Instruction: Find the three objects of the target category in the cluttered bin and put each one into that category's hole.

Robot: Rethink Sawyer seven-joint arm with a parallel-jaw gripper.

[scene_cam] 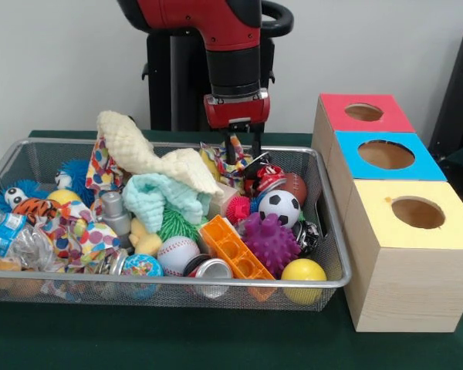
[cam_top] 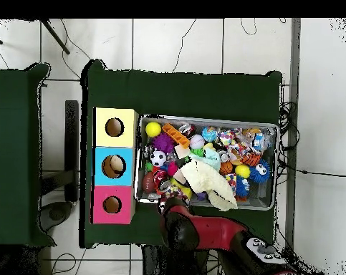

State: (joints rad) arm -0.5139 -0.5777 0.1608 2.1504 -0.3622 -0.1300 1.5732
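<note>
The wire mesh bin [scene_cam: 177,284] is full of toys and cloths; it also shows in the overhead view [cam_top: 208,119]. My gripper [scene_cam: 243,158] hangs at the bin's far side with its fingers apart, tips down at a spotted white cloth [scene_cam: 225,168]. A second spotted cloth [scene_cam: 100,166] hangs at the far left under the cream knitted cloth [scene_cam: 139,146]. A third [scene_cam: 81,235] lies at the front left. The yellow-faced box's hole [scene_cam: 417,212] is to the right of the bin, nearest the camera; it also shows in the overhead view [cam_top: 114,127].
Blue-faced [scene_cam: 386,154] and red-faced [scene_cam: 363,112] boxes stand behind the yellow one. A mint fluffy cloth [scene_cam: 162,196], soccer ball [scene_cam: 279,206], purple spiky ball [scene_cam: 270,243], orange brick [scene_cam: 231,247] and yellow ball [scene_cam: 303,271] fill the bin.
</note>
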